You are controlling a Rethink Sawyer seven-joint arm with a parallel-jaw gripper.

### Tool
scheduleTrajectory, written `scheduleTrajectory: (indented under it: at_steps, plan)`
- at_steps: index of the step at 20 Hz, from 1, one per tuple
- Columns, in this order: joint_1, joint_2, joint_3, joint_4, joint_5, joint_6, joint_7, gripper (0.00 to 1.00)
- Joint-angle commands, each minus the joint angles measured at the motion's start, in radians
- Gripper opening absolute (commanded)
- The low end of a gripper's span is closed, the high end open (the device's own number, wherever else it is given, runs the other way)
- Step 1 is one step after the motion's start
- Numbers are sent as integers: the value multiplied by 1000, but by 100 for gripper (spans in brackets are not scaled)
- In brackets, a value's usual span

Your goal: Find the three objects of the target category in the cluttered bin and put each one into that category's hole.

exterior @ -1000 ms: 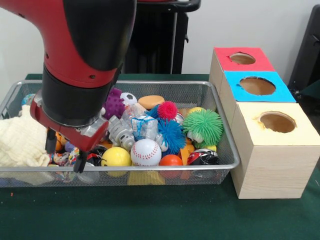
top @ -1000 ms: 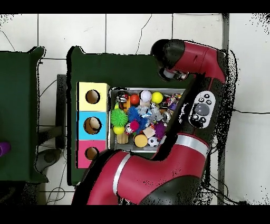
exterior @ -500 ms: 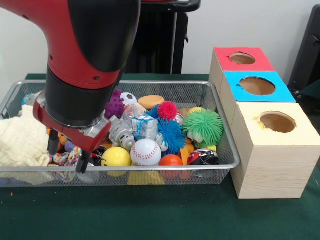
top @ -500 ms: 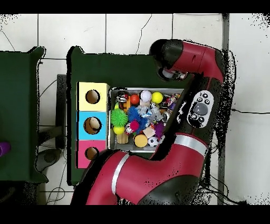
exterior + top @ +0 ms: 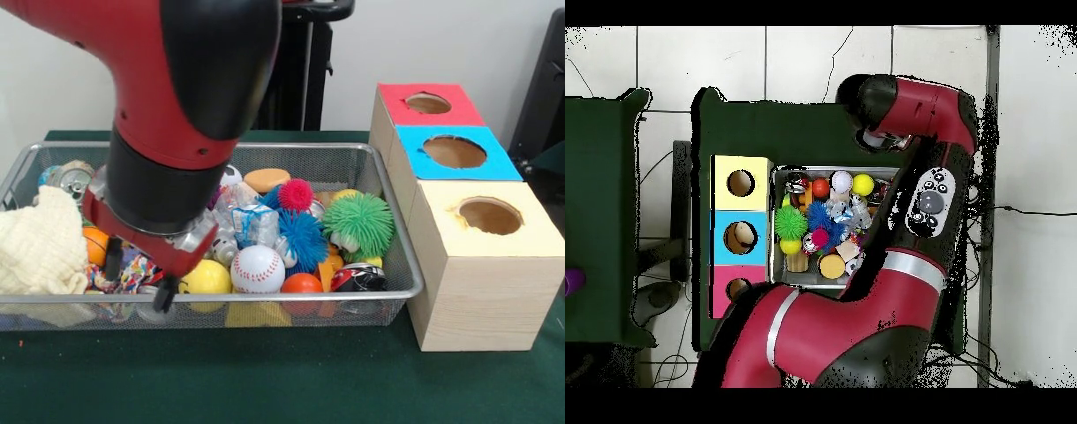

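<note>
Sliding right along the bin (image 5: pixel 402 274), gripper (image 5: pixel 138 281) spread and empty (toward yellow ball (image 5: pixel 205 277)?), nothing picked yet.

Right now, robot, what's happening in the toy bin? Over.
Black gripper open, empty, low at wire mesh bin's front. Yellow smiley ball beside it. Cream knitted cloth covers toys on one side. Nothing in the boxes' holes yet.
</note>
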Motion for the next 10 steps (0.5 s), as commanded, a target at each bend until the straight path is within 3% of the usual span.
scheduleTrajectory:
  at_steps: [1,7,10]
  plan:
    - [39,-7,25,141,13,38,325,100]
    - [55,-82,38,285,14,-66,332,100]
    - [58,-101,37,308,17,-74,326,100]
